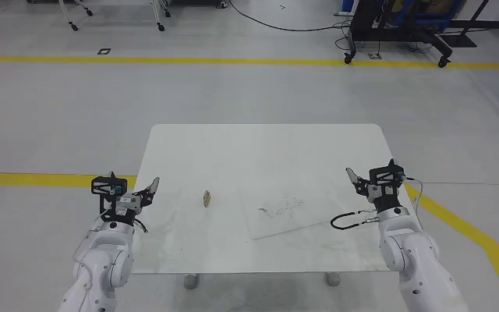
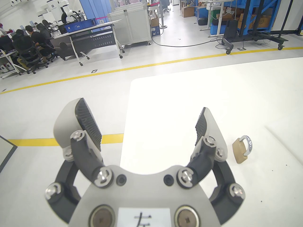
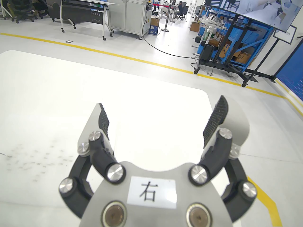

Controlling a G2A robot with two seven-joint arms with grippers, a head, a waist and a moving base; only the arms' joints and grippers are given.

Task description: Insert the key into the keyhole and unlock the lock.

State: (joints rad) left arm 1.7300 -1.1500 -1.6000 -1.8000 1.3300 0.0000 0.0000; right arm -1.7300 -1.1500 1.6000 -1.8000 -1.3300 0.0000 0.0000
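Note:
A brass padlock [image 1: 207,198] with a silver shackle lies on the white table [image 1: 265,156], left of centre. In the left wrist view the padlock [image 2: 240,151] sits a short way beyond and beside my left gripper [image 2: 142,109], which is open and holds nothing. That left gripper [image 1: 134,184] hovers at the table's left edge. My right gripper [image 1: 373,173] hovers over the right edge, also open and holding nothing [image 3: 161,102]. A thin grey sliver [image 3: 6,155] lies by a scuffed patch; I cannot tell whether it is the key.
A patch of small grey marks [image 1: 284,207] covers the table right of the padlock. A black cable loop [image 1: 345,221] hangs by the right arm near the front edge. Yellow floor lines and workshop furniture surround the table.

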